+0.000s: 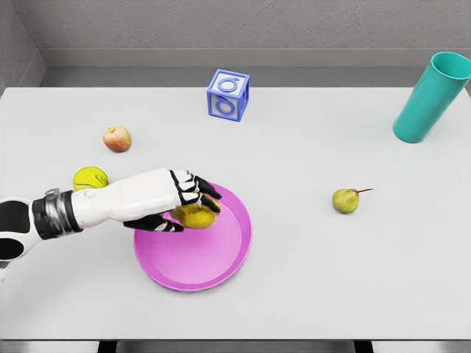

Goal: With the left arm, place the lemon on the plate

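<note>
- Nearest the table's front edge lay the pink plate.
- Left hand held the lemon, fingers curled round it, over the plate's rear-left rim.
- Carrying looked done — release remained.

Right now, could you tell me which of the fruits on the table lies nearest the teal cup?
The yellow-green pear with the brown stem, alone on the right half of the white table; the red apple lies far left, and the yellow lemon is held over the plate.
</note>
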Controlling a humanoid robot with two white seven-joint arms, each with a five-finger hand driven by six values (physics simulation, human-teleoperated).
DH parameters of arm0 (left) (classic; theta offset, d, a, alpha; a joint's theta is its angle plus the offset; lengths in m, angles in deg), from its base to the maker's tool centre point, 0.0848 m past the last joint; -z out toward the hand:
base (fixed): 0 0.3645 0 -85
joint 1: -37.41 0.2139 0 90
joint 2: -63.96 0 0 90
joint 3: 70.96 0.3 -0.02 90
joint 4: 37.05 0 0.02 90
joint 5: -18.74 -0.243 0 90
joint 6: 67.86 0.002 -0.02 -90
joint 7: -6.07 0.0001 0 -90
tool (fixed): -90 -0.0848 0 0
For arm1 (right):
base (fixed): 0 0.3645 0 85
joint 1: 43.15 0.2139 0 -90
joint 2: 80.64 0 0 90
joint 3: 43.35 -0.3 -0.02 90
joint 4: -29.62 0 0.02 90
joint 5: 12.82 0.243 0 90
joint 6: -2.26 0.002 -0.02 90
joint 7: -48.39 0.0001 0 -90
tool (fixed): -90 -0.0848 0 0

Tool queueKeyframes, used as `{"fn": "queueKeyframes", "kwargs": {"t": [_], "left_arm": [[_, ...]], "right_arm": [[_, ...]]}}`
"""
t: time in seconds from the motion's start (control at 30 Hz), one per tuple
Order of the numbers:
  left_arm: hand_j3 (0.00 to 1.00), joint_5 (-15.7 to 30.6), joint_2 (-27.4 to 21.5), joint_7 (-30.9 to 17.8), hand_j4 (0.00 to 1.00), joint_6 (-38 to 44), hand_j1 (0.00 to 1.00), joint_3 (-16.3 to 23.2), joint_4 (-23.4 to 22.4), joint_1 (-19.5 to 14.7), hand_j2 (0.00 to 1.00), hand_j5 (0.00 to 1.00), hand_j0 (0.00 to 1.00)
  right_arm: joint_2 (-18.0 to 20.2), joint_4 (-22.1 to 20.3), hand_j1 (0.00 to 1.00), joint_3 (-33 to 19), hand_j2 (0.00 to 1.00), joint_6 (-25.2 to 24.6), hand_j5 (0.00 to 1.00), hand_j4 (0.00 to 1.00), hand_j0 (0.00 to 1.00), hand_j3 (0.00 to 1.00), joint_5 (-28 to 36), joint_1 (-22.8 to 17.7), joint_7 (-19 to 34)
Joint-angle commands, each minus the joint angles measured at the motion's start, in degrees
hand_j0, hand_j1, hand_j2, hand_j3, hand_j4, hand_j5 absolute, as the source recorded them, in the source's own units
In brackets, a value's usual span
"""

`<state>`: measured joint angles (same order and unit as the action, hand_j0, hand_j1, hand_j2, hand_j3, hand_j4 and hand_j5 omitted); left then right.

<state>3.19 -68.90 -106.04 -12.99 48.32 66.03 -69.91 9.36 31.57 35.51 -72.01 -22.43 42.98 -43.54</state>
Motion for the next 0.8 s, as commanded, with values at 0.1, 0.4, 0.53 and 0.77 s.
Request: {"fn": "queueKeyframes", "kwargs": {"t": [0.1, 0.4, 0.53, 0.77], "left_arm": [[1.00, 0.5, -0.4, 0.1, 1.00, 0.1, 1.00, -0.3, 0.0, 0.2, 1.00, 1.00, 1.00], [1.00, 3.9, -5.8, 0.1, 1.00, 0.1, 1.00, -6.1, -0.1, 0.6, 1.00, 1.00, 1.00], [1.00, 3.9, -9.3, 0.1, 1.00, 0.1, 1.00, -11.4, -0.9, 4.0, 1.00, 1.00, 1.00], [1.00, 3.9, -9.4, 0.1, 1.00, 0.1, 1.00, -20.6, -2.3, 9.4, 1.00, 1.00, 1.00]], "right_arm": [[0.0, 0.0, 1.00, 0.0, 1.00, 0.0, 1.00, 1.00, 1.00, 1.00, 0.0, 0.0, 0.0], [0.0, 0.0, 1.00, 0.0, 1.00, 0.0, 1.00, 1.00, 1.00, 1.00, 0.0, 0.0, 0.0], [0.0, 0.0, 1.00, 0.0, 1.00, 0.0, 1.00, 1.00, 1.00, 1.00, 0.0, 0.0, 0.0], [0.0, 0.0, 1.00, 0.0, 1.00, 0.0, 1.00, 1.00, 1.00, 1.00, 0.0, 0.0, 0.0]]}}
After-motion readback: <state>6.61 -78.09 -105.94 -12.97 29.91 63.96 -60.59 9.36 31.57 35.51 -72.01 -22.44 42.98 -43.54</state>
